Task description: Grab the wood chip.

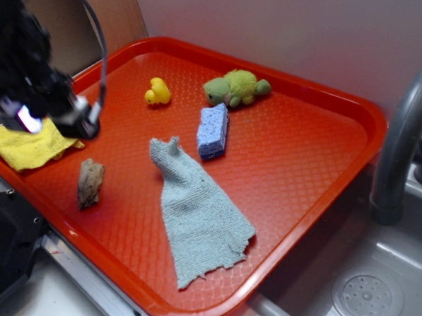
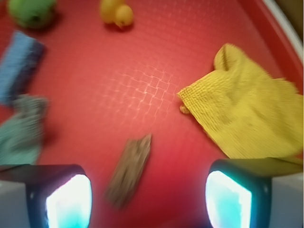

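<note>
The wood chip point(image 1: 90, 183) is a small rough brownish-grey piece lying on the red tray point(image 1: 296, 155) near its front left edge. In the wrist view the wood chip point(image 2: 130, 170) lies blurred between the two fingers, nearer the left one. My gripper point(image 2: 148, 199) is open and empty, held above the tray. In the exterior view the gripper point(image 1: 58, 111) hangs at the left, above the yellow cloth and up-left of the chip.
A yellow cloth point(image 1: 29, 146) lies at the tray's left edge. A grey-blue cloth point(image 1: 197, 214) lies mid-tray, with a blue sponge point(image 1: 213, 130), a yellow duck point(image 1: 158, 91) and a green plush toy point(image 1: 236, 86) behind. A sink with a grey faucet point(image 1: 403, 140) is at the right.
</note>
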`<action>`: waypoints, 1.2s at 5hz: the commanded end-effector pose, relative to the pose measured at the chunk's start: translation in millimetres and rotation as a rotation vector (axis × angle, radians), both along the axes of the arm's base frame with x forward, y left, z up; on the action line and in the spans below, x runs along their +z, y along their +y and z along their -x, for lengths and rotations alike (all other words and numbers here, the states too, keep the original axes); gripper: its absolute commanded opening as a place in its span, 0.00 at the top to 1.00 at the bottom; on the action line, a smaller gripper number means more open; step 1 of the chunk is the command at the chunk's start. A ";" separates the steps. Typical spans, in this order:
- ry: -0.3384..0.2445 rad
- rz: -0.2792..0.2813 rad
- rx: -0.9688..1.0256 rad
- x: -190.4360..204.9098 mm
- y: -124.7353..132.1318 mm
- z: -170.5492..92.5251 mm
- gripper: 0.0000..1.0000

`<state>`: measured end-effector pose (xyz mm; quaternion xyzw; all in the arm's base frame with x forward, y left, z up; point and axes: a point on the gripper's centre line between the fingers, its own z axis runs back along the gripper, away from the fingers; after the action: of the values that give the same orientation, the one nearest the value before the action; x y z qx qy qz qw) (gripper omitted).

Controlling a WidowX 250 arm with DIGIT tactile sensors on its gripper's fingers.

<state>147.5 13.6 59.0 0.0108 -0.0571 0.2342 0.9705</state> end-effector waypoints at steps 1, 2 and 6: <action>-0.008 -0.008 -0.069 -37.7 -14.1 -3.9 0.00; 0.031 0.012 -0.082 -45.8 -22.6 -0.2 0.00; 0.059 -0.084 -0.181 -15.3 -11.9 -5.7 1.00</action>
<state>145.5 2.2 37.9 0.0543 -0.0229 0.1420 0.9881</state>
